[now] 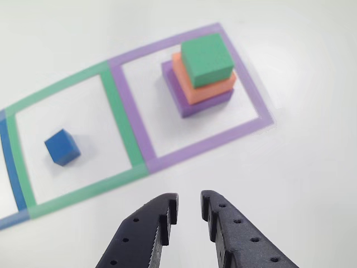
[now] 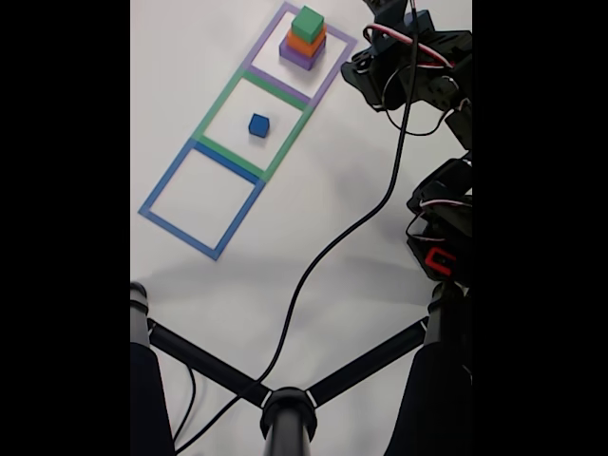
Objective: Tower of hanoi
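Standing early: blue cube (image 1: 62,147) alone in the green tape square (image 1: 120,114); green block (image 1: 207,58) on orange block (image 1: 204,85) on purple slab (image 1: 192,103) in the purple tape square (image 1: 245,75) (all matte foam, square-edged). Tool (image 1: 188,209): black, toothed, slightly parted, holding nothing, above white tabletop (image 1: 301,167). Most moves apparently left.

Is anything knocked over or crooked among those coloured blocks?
Nothing is toppled. The green block sits on the orange block turned slightly against it and the purple block below. The small blue cube stands alone in the green tape square. The claw is open and holds nothing.
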Controlling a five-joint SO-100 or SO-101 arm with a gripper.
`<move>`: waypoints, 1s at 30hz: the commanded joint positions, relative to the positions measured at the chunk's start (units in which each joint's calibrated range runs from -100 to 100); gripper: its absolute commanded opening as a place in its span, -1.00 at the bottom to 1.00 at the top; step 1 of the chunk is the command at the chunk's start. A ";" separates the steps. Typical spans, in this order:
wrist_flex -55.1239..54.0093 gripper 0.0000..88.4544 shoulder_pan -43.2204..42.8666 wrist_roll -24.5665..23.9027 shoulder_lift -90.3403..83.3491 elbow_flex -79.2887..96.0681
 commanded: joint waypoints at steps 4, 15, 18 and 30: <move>13.54 -1.00 3.65 0.00 -1.55 -15.07; 12.90 -0.90 6.93 0.00 -2.27 -13.16; 5.77 -0.77 8.00 0.00 -3.71 -6.44; -18.51 -0.32 9.14 0.00 1.01 9.55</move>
